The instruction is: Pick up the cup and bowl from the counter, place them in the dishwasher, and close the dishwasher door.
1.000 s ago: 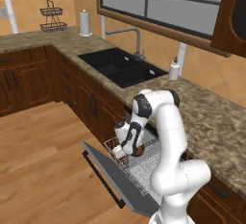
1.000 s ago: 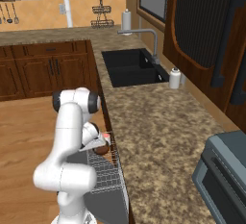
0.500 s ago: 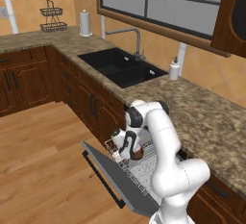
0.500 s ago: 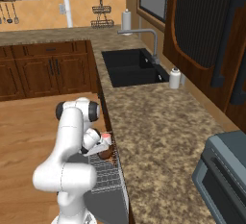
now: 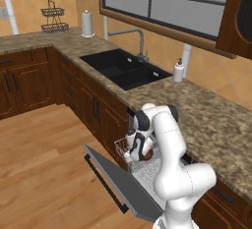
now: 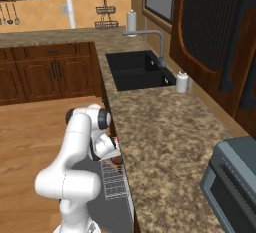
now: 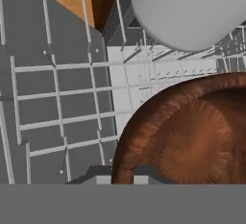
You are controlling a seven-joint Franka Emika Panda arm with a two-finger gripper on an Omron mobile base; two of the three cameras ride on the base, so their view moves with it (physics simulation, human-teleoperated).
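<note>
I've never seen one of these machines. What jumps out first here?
The big white arm bends down from the counter's edge into the open dishwasher, whose grey door hangs out over the wood floor. Its pincer grips the rim of a reddish-brown bowl just above the wire rack.

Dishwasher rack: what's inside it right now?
In the white wire rack sits the brown bowl, with the gripper shut on its rim. A pale cylinder, probably the cup, is beside it. The bowl hides the rack beneath it.
</note>
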